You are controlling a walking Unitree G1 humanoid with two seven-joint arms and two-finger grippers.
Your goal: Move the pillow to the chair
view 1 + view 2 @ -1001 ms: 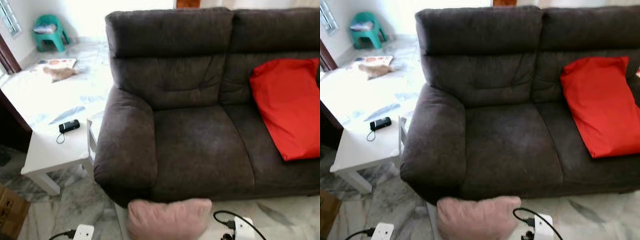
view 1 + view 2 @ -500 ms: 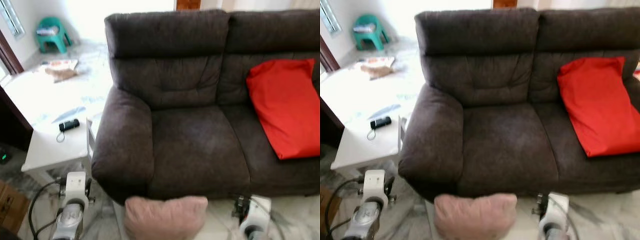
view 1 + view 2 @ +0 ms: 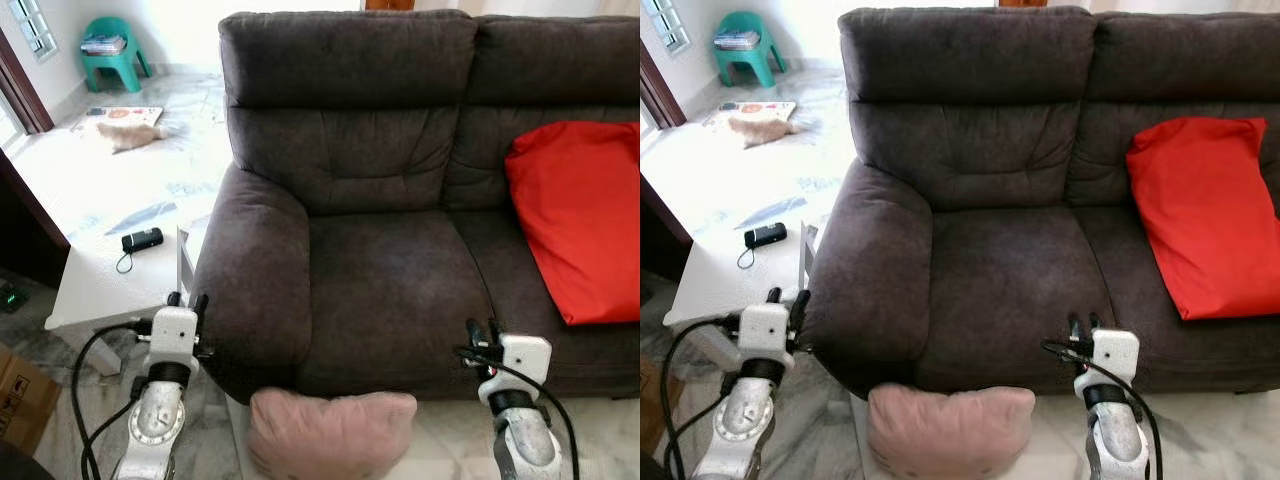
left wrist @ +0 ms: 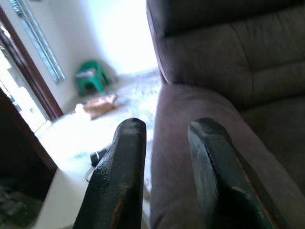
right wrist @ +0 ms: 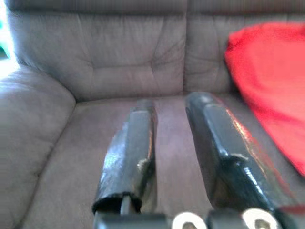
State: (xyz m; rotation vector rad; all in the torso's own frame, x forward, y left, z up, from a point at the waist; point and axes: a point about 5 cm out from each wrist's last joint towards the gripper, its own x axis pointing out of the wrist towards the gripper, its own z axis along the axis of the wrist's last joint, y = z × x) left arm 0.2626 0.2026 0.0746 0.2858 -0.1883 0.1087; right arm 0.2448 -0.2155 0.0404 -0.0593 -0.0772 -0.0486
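A pink pillow (image 3: 330, 434) is lying on the marble floor (image 3: 190, 420) just in front of the sofa (image 3: 400, 250), below the seat's front edge and near the left armrest. It is looking soft, plump and pale, roughly rectangular, with rounded, slightly wrinkled corners; its lower part is running out of the head views.

At far left, a low white side table is standing beside the sofa's left armrest, carrying a small black device (image 3: 141, 239) with a cord. Beyond it a green chair (image 3: 108, 52) is standing by the far wall, well apart from the pillow, and some papers (image 3: 120, 115) are lying on the floor before it.

The left pincer (image 3: 187, 299) is hovering between the side table and the armrest, near the armrest's front. In the left wrist view its two black fingers (image 4: 121, 176) are standing apart with a gap between them, released, holding nothing and touching nothing.

The right pincer (image 3: 482, 330) is hanging in front of the seat cushion's front edge, up and to the right of the pillow. In the right wrist view its fingers (image 5: 131, 152) are likewise parted, gripping nothing, pointing at the seat and backrest.

On the sofa's right seat a red cushion (image 3: 580, 210) is leaning against the backrest.
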